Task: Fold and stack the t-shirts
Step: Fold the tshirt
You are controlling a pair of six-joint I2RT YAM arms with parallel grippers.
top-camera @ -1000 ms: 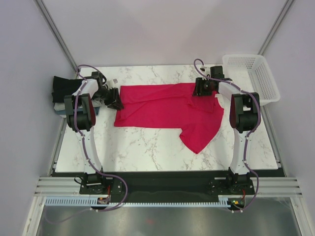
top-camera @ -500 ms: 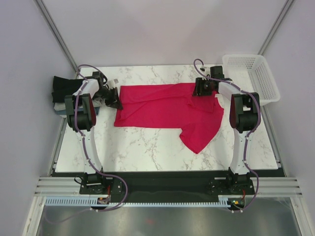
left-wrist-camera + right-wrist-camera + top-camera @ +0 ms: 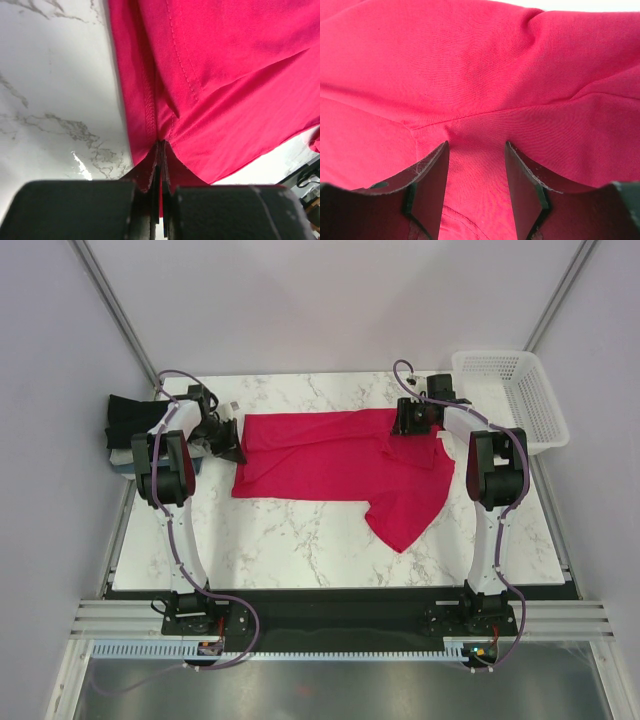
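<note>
**Red shirt lies crossways, one arm parked at each end**

The red t-shirt (image 3: 330, 465) is flat on the marble table (image 3: 300, 550) with its long axis running left to right, so it spans the gap between the two arms. The left gripper (image 3: 160, 150) is at the shirt's left edge, jaws pressed together on a pinch of the stitched hem (in the wrist view the cloth tents up into the tips). The right gripper (image 3: 476, 150) sits over the far right corner, up by the shoulder end. Its fingers are spread, with red cloth lying in the gap, and as far as I can tell nothing is nipped.

From the left tool the whole shirt stretches away to the right. From the right tool it runs left and toward the near edge, where a sleeve (image 3: 405, 515) flops out. The folded t-shirts (image 3: 125, 420) are stacked at the table's left edge, so the left arm is far nearer to them.

My guess is the right side needs its own grab first, then both ends lift together along that axis. Otherwise one end drags.
</note>
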